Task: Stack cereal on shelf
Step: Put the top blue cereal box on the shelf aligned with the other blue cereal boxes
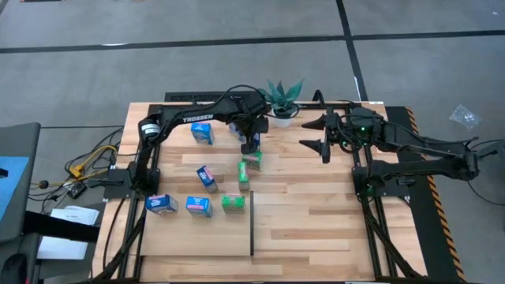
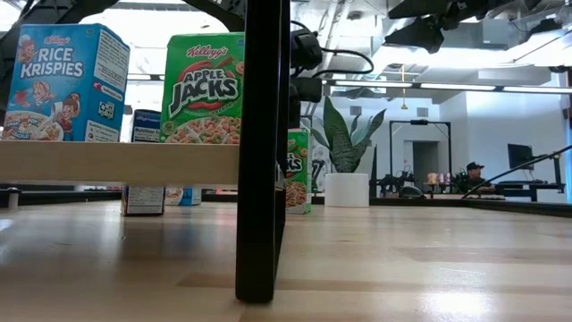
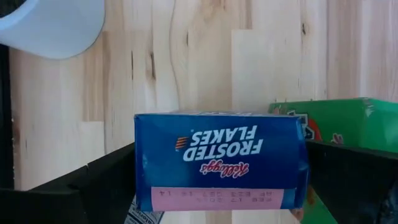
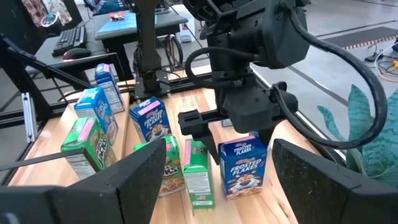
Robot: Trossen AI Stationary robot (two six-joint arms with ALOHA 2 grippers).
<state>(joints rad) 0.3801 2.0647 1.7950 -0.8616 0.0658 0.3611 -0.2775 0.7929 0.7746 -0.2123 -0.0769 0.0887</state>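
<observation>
Divider strip [image 1: 252, 225] marks the near end of the table, a thin black upright, and every place below is given from it

Hard against the divider's left side lies the shelf [image 1: 197, 237], a light-wood plank that the low view shows raised off the table. Three boxes stand along its edge away from the divider's near end: a green Apple Jacks box [image 2: 204, 89] closest to the divider, a blue Rice Krispies box [image 2: 67, 85] next, and another blue box [image 1: 160, 204] farthest left

Beyond the divider's far end, two loose boxes [image 1: 207, 177] rest on the table, one blue and one green. Farther still, in line with the divider, the left gripper [image 1: 251, 143] is starting to close its fingers [image 3: 93, 186] on the two narrow sides of a Frosted Flakes box [image 3: 221, 162]. This box looks to be on or barely off the table, just beside a green box [image 1: 251, 162]

Judged from this, the step in hand is lifting that box for the shelf. Doing it well means:
- rising straight up until clear of the green neighbour
- travelling toward the divider, then left of it, above the tops of the standing boxes
- setting it down flat and square, and letting go only once it is seated

Farthest from the divider stand a lone blue box [image 1: 203, 132], the potted plant [image 1: 282, 99], and, to the divider's far right, the right gripper [image 1: 323, 136], which waits spread wide and holds nothing
</observation>
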